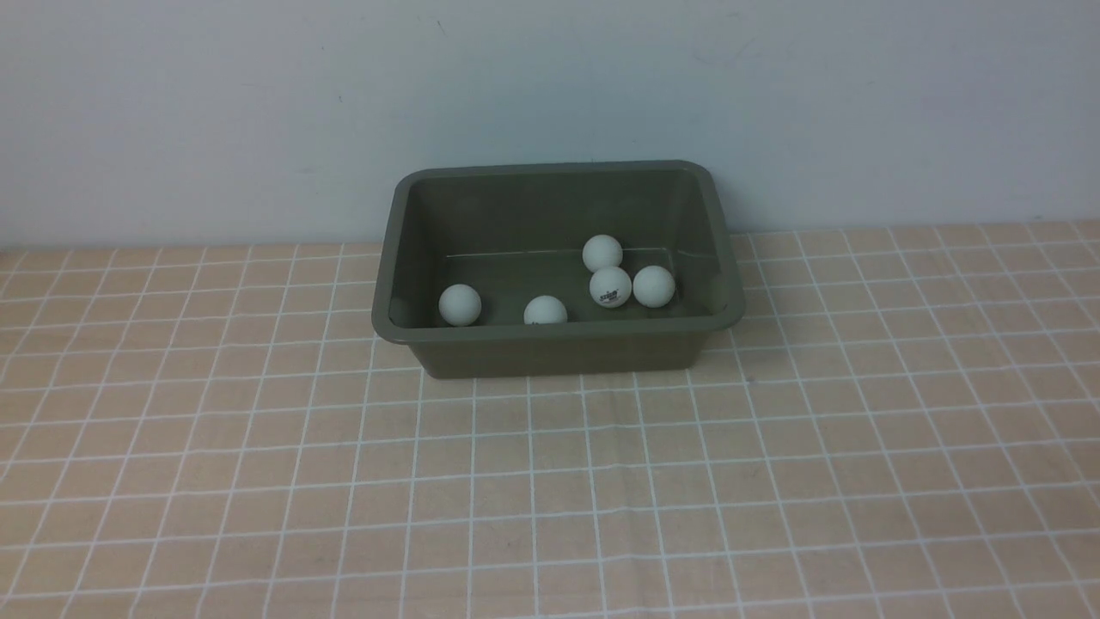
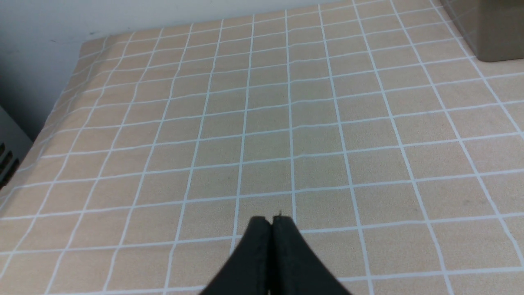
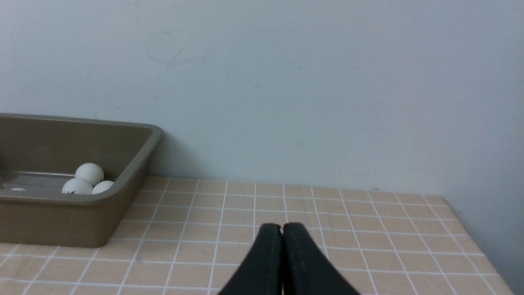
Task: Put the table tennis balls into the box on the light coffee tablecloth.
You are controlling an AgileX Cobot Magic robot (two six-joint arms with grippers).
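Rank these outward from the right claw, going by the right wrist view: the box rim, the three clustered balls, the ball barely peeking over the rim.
1. Box rim: the right-end corner, nearest the right claw.
2. Three clustered balls: just inside that end.
3. Lone ball: only a sliver shows, deeper toward the box's left end.

You are seeing nothing of either arm in the front view. In the wrist views, the left gripper [image 2: 272, 221] is showing as two matte black fingers [image 2: 286, 254], smooth and tapering to rounded tips. The right gripper [image 3: 282, 227] is looking identical: plain black fingers [image 3: 301, 258], faint stitch-like edging along the seam.
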